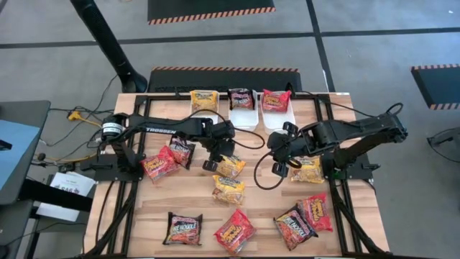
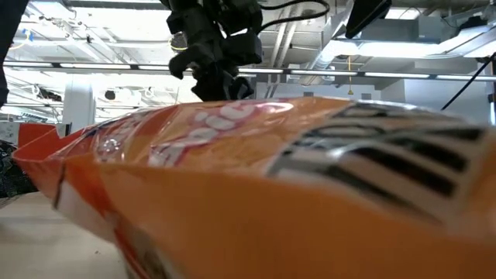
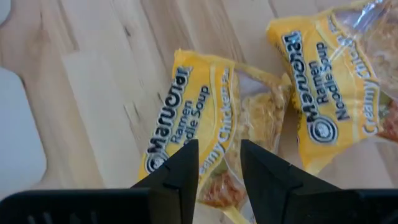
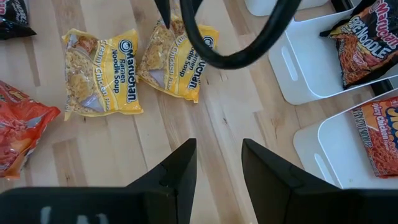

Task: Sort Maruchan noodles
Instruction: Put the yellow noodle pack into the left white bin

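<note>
Hovering part-open left gripper (image 3: 219, 180) over yellow packet (image 3: 205, 124); right gripper (image 4: 219, 177), jaws apart, above bare table (image 4: 217, 118).

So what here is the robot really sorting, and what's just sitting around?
Part of the job:
- yellow ramen packets
- red packets
- black packets
- white bins
- left gripper, open above a yellow packet

Just lying about:
- black cable
- wooden table

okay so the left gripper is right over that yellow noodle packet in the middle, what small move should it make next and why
Probably lower straight down. The left gripper is open, its fingers hovering above a yellow packet lying flat on the table, nothing between them yet. The right gripper waits open over bare wood.
</note>
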`<state>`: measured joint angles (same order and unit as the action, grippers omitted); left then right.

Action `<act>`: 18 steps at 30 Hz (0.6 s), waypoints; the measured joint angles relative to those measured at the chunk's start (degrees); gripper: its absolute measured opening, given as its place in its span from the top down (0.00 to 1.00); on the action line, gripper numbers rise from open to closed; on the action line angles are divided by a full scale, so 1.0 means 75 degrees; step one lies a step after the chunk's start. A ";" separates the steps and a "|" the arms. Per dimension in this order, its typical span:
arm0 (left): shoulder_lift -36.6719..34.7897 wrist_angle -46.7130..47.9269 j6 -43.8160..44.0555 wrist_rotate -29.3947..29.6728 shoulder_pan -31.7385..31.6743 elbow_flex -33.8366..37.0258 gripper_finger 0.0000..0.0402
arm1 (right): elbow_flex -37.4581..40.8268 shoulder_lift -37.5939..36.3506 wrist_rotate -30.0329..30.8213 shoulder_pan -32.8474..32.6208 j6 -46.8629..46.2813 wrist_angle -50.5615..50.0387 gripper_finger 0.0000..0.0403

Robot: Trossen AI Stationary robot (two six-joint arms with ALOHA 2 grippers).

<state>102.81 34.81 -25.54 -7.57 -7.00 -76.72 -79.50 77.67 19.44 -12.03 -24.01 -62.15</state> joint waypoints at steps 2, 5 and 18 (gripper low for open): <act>0.0082 -0.0069 0.0096 -0.0034 0.0030 0.0006 0.74 | 0.0000 0.0000 0.0000 0.0000 0.0000 0.0000 0.62; 0.0276 -0.0303 0.0154 -0.0164 0.0058 -0.0020 0.74 | 0.0000 0.0000 0.0004 0.0003 0.0000 0.0004 0.62; 0.1057 -0.0278 0.0044 0.0067 0.0078 -0.0010 0.74 | 0.0006 0.0003 0.0015 -0.0055 -0.0017 0.0026 0.62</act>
<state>110.74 32.73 -25.21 -7.07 -6.42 -76.80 -79.46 77.69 19.55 -12.45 -24.14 -61.95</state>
